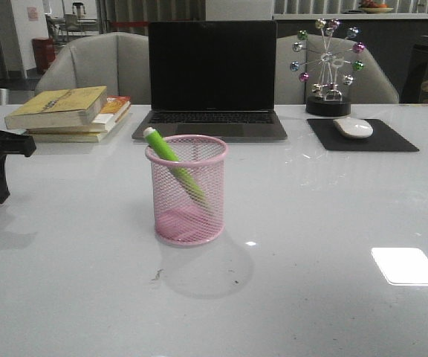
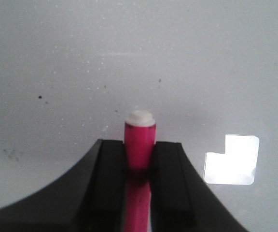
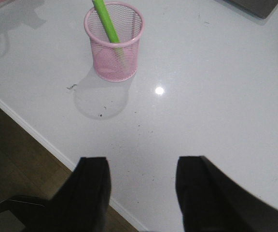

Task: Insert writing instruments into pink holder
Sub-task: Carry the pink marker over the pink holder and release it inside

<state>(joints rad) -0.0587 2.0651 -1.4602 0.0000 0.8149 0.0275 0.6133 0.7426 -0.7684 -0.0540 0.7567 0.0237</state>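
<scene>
left gripper (image 2: 139,159) clamps pink pen (image 2: 139,140), far left of frame | holder (image 1: 187,190) at centre, to its right | right gripper (image 3: 141,186) released, empty

One pen (image 1: 175,165) leans inside the holder (image 1: 188,191).

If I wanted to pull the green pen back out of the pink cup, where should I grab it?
Grip the green pen by its whitish upper end, which leans out over the pink cup's left rim. Come from above, tilted along the pen's slant; mesh encloses the rest.
</scene>
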